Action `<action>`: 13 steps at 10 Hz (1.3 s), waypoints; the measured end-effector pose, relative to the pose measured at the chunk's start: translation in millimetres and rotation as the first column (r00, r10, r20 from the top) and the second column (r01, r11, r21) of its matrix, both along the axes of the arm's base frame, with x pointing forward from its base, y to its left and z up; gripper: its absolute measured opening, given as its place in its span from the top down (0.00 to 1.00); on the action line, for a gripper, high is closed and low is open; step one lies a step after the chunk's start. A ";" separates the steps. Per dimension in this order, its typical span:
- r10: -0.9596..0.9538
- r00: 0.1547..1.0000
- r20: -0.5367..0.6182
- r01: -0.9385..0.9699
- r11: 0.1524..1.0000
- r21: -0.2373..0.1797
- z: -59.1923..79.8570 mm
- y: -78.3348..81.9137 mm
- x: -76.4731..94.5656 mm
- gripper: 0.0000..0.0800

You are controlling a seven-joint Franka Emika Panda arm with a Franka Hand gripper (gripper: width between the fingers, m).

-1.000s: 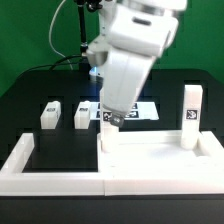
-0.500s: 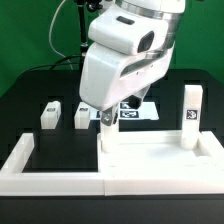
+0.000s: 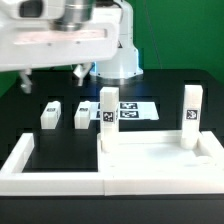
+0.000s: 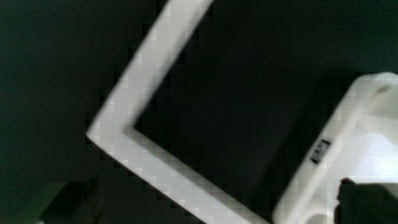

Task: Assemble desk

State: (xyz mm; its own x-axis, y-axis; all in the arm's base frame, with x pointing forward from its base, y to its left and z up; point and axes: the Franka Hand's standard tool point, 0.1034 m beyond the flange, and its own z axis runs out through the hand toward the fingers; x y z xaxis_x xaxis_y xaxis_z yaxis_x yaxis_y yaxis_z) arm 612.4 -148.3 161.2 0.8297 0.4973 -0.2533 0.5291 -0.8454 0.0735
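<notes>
the gripper (image 3: 52, 80) hung high above the table, jaws wide apart and empty. the desk panel (image 3: 160, 165) lay against the border wall (image 3: 40, 172), two upright legs (image 3: 190, 112) on it, two loose legs (image 3: 50, 115) well behind the wall.

The desk panel (image 3: 160, 162) and its block legs (image 3: 190, 108) look like smooth white plastic, slightly glossy. The tabletop (image 3: 20, 110) is black and matt.

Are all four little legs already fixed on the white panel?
No: two legs stand upright on the panel; the other two legs sit on the table.
</notes>
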 end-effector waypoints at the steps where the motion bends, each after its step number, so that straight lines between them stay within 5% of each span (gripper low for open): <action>1: -0.063 0.998 0.007 0.063 0.998 -0.004 4.9 -8.0 0.9 0.19; 5: -0.337 0.939 0.066 0.339 0.940 -0.027 0.5 -2.3 2.1 0.19; 6: -0.493 0.868 0.054 0.493 0.870 0.014 -13.1 -4.8 -11.2 0.19; 8: -0.665 0.747 -0.003 0.665 0.747 0.023 -44.5 -10.7 -49.6 0.19; 10: -0.801 0.598 -0.021 0.802 0.597 0.039 -52.0 -3.8 -57.4 0.19; 13: -0.894 0.449 0.010 0.894 0.449 0.004 -53.3 -1.7 -57.1 0.19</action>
State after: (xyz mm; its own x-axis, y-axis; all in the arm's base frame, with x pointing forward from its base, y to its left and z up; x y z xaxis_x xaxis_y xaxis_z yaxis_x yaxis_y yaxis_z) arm 555.2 -149.9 107.9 0.8188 -0.5201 -0.2429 -0.5185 -0.8517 0.0758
